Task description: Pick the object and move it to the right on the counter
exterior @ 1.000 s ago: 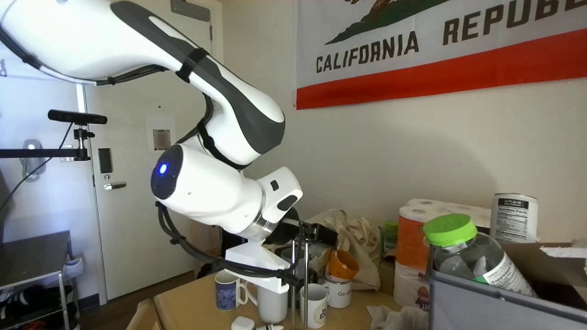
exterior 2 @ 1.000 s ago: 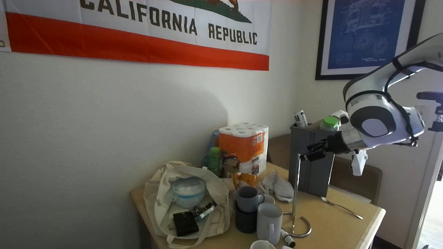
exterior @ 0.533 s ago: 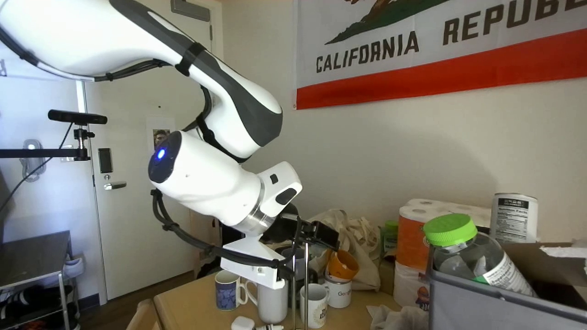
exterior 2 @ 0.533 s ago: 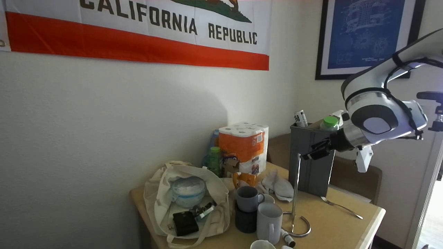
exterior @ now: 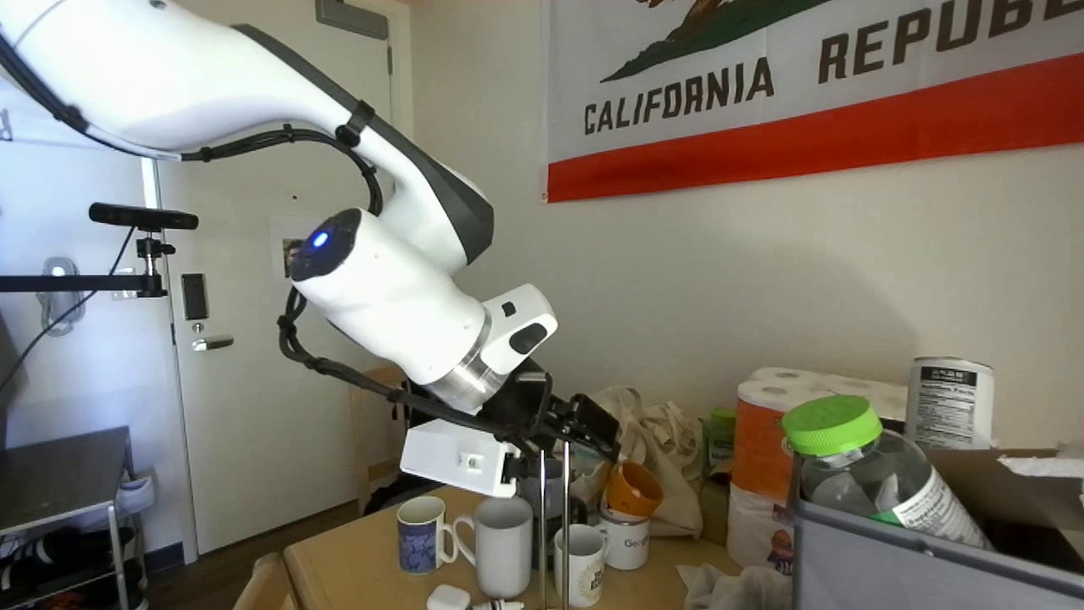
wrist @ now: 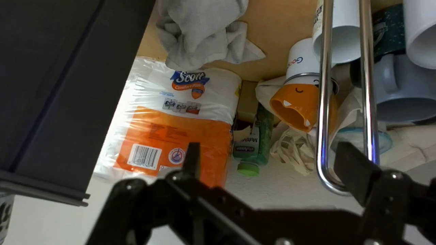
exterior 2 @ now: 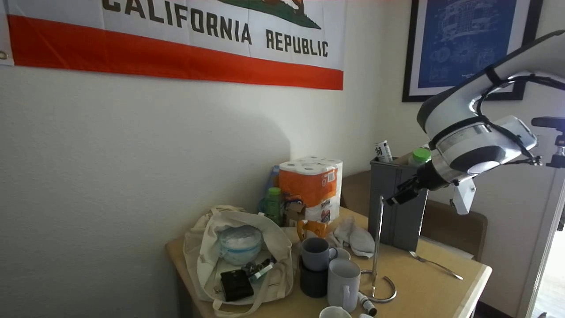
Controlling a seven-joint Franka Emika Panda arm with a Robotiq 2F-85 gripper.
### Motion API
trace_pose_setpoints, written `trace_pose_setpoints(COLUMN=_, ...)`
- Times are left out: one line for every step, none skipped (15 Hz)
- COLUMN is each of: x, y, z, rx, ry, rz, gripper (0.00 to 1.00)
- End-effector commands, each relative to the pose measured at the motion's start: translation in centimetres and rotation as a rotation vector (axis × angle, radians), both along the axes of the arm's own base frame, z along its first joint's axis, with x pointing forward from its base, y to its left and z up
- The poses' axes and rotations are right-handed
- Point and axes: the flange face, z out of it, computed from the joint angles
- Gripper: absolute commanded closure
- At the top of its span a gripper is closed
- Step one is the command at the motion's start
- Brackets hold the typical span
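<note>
The task's object is not named. My gripper (wrist: pixel 269 149) is open and holds nothing; its black fingers (wrist: pixel 192 160) stand wide apart. In both exterior views the gripper (exterior: pixel 603 434) (exterior 2: pixel 397 196) is high above the tan counter (exterior: pixel 347 555) (exterior 2: pixel 423 293), pointing obliquely down. The fingertips are close to the top of a tall chrome wire stand (exterior 2: pixel 376 251). In the wrist view the stand's rounded end (wrist: pixel 325 177) is by the right finger, which covers part of it. I cannot tell whether they touch. The stand's curved foot (exterior 2: pixel 390 291) rests on the counter.
Several mugs, including a light grey one (exterior: pixel 501 546) and an orange one (exterior: pixel 633 490), crowd around the stand. A tote bag (exterior 2: pixel 201 260), a paper roll pack (exterior 2: pixel 309 190), a grey cloth (wrist: pixel 204 34), a tall grey bin (exterior 2: pixel 393 221) and a fork (exterior 2: pixel 435 263) are also there.
The hand has tilted further downward and the wrist's rear end has swung up. The fingertips stay near the stand's top. The things on the counter have not moved.
</note>
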Motion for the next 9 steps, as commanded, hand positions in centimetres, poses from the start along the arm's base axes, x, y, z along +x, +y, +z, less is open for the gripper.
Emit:
trace_pose_setpoints(x=-0.1, y=1.2, z=0.8, rx=-0.05, ry=0.03, rz=-0.005, gripper=0.0)
trace_pose_setpoints(x=0.0, y=1.2, z=0.8, rx=-0.063, ry=0.038, rz=-0.001, gripper=0.0)
trace_pose_setpoints(x=0.1, y=1.1, z=0.8, rx=-0.078, ry=0.044, rz=-0.001, gripper=0.0)
trace_pose_setpoints(x=0.1, y=0.8, z=0.8, rx=-0.091, ry=0.051, rz=0.002, gripper=0.0)
trace_pose_setpoints(x=0.2, y=0.4, z=0.8, rx=-0.105, ry=0.06, rz=0.003, gripper=0.0)
trace_pose_setpoints(x=0.2, y=-0.1, z=0.7, rx=-0.117, ry=0.068, rz=0.006, gripper=0.0)
trace_pose_setpoints(x=0.3, y=-0.7, z=0.6, rx=-0.132, ry=0.076, rz=0.006, gripper=0.0)
trace_pose_setpoints(x=0.2, y=-1.4, z=0.5, rx=-0.145, ry=0.084, rz=0.007, gripper=0.0)
trace_pose_setpoints(x=0.2, y=-2.0, z=0.5, rx=-0.16, ry=0.092, rz=0.013, gripper=0.0)
